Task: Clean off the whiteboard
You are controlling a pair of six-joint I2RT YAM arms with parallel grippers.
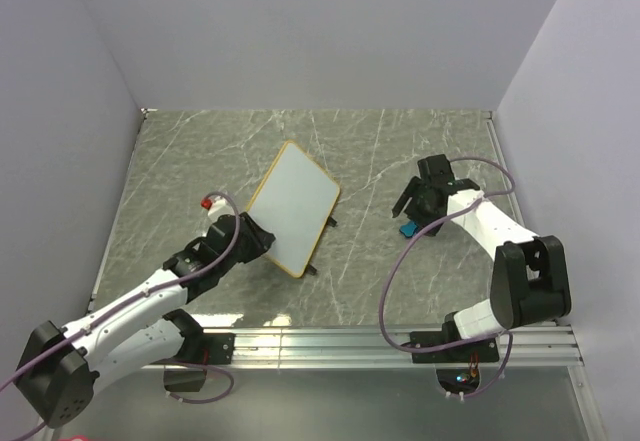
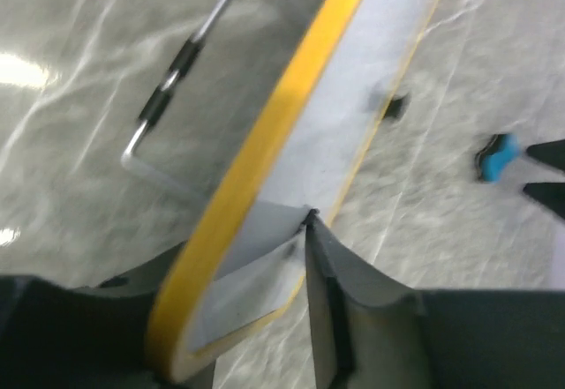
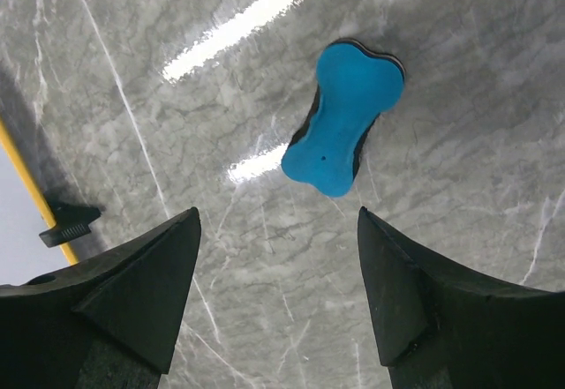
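Observation:
The whiteboard (image 1: 292, 205), white with a thin tan frame and no scribbles showing, is tilted up off the table in the middle. My left gripper (image 1: 254, 238) is opening at its near left edge; the left wrist view shows the yellow frame (image 2: 265, 151) running between my fingers. The small blue bow-shaped eraser (image 1: 408, 229) lies on the table to the right. My right gripper (image 1: 418, 213) is open and empty, hovering just above the eraser (image 3: 345, 117), which lies ahead of the fingertips (image 3: 185, 230).
A small red part of my left arm shows left of the board. A black foot (image 3: 69, 222) of the board shows at the left of the right wrist view. A wire stand (image 2: 168, 80) shows behind the board. Grey walls enclose the marble table (image 1: 200, 151).

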